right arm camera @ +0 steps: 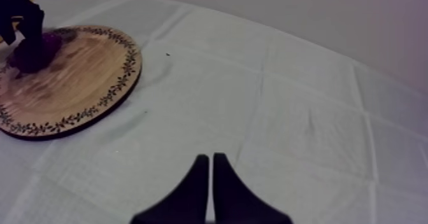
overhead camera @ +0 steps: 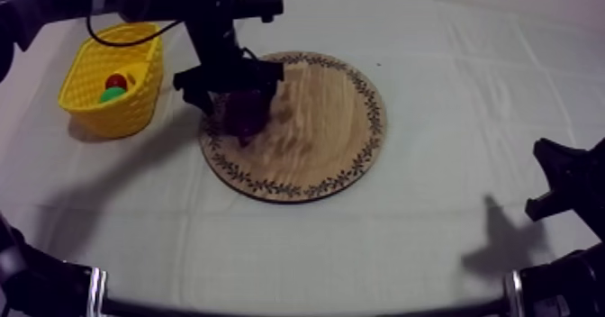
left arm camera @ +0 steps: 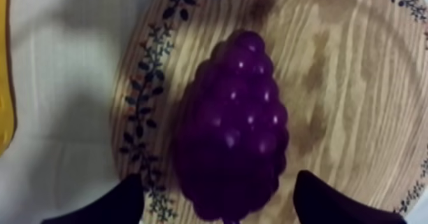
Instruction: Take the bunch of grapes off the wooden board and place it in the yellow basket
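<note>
A dark purple bunch of grapes [overhead camera: 245, 115] lies on the left part of the round wooden board [overhead camera: 315, 140] with a patterned rim. My left gripper [overhead camera: 239, 100] hangs right over it, coming in from the upper left. In the left wrist view its two black fingers [left arm camera: 124, 201] stand apart on either side of the grapes [left arm camera: 235, 125], with a gap on both sides, so my left gripper [left arm camera: 223, 191] is open. The yellow basket [overhead camera: 94, 100] stands left of the board. My right gripper [right arm camera: 211, 160] is shut on nothing over bare cloth, low at the right [overhead camera: 551, 181].
Inside the basket lie a small red fruit [overhead camera: 117, 80] and a green fruit [overhead camera: 112, 95]. The basket's yellow wall [left arm camera: 4, 80] shows just beyond the board's rim [left arm camera: 143, 99]. From the right wrist view, the board [right arm camera: 76, 80] and grapes [right arm camera: 35, 51] sit far off.
</note>
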### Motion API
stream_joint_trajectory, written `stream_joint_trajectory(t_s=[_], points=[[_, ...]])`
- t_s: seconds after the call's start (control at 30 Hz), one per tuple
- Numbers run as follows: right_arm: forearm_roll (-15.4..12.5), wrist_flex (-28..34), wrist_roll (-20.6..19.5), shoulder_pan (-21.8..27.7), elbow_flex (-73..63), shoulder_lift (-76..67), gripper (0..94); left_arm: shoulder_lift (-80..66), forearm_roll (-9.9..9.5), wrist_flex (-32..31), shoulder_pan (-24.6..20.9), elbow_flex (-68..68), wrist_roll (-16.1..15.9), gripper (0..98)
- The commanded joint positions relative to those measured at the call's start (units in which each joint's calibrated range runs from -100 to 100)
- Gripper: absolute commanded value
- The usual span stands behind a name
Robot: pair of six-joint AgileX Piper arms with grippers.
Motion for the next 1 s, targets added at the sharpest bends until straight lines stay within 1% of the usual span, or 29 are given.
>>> stream_joint_trajectory(t_s=[0.0, 0.27, 0.53, 0.97], points=[[0.0, 0.0, 0.0, 0.0, 0.0, 0.0, 0.4, 1.0, 0.11, -0.4, -0.1, -0.4, 0.0, 85.8], [0.0, 0.0, 0.0, 0.0, 0.0, 0.0, 0.4, 4.5, 0.29, -1.8, -0.2, -2.8, 0.6, 83.9], [0.0, 0.0, 0.0, 0.0, 0.0, 0.0, 0.4, 6.8, 0.54, -4.4, -0.5, -4.3, 0.0, 82.2], [0.0, 0.0, 0.0, 0.0, 0.0, 0.0, 0.4, 10.0, 1.17, -1.3, -0.6, -7.5, -0.3, 81.5]])
